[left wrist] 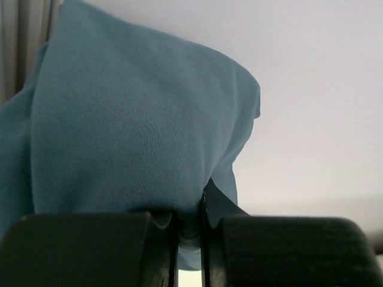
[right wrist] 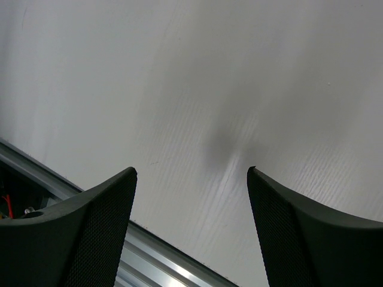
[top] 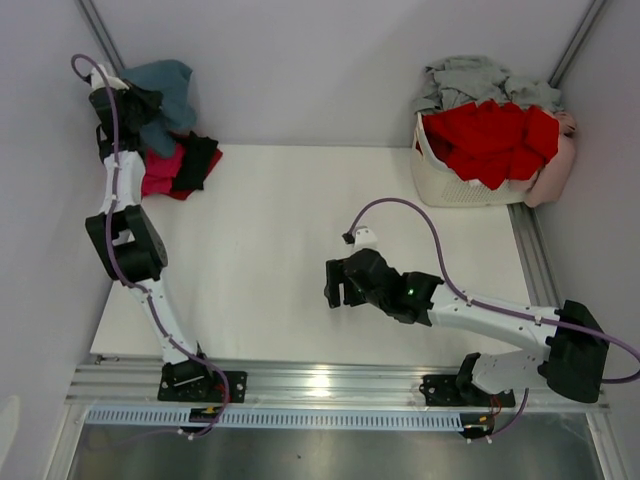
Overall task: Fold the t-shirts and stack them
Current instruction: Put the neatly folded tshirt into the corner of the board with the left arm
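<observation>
At the table's (top: 280,250) 10 o'clock corner in the overhead view, the left gripper (top: 135,100) is clamped on a fold of the slate blue-grey t-shirt (top: 170,85), its fingers (left wrist: 90,245) pressed together on the cloth, which bunches above them against the wall. Just beneath, a magenta-pink t-shirt (top: 163,165) and a black t-shirt (top: 197,160) lie heaped together on the tabletop. The right gripper (right wrist: 191,170) hangs over bare table toward 5 o'clock, its fingers spread apart and holding nothing. At 2 o'clock the white basket (top: 455,185) holds red t-shirts (top: 490,135), with a pale grey t-shirt (top: 475,78) crumpled at its far side.
</observation>
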Robot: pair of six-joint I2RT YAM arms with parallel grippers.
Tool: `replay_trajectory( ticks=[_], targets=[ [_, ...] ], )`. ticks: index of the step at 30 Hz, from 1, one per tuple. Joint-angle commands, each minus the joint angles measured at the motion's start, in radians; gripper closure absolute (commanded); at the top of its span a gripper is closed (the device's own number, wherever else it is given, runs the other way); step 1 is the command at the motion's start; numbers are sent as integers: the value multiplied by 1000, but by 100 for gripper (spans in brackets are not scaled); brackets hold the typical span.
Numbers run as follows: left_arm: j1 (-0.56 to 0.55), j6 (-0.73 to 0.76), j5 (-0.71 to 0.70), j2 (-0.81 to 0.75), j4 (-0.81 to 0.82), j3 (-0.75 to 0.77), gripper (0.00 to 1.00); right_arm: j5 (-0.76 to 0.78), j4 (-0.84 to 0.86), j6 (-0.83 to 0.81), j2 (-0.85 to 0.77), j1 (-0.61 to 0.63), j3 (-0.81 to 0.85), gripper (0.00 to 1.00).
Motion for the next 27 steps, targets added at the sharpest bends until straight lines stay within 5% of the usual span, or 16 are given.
replay_trajectory(
  ticks=[1, 8, 10, 20, 23, 24, 27],
  targets=[
    [-1, -7, -9, 7, -68, -68, 99, 27, 30, 6, 12, 5, 40, 23],
    [36, -56, -143, 102, -531, 30, 100, 20, 52, 3, 19, 5, 45, 23],
    [42, -27, -218, 104, -576, 21, 100, 30, 54, 3, -4, 7, 39, 23],
    [77, -18, -54, 33, -599, -200, 92, 51, 89, -11, -71, 7, -9, 21],
    [84, -16, -7, 58, -676, -154, 53, 49, 92, -22, -77, 7, -10, 17],
    [85, -21, 9, 61, -687, -137, 9, 49, 93, -26, -85, 7, -15, 17],
    [87, -37, 50, 38, -664, -148, 1, 50, 89, -31, -100, 7, -21, 15]
  ],
)
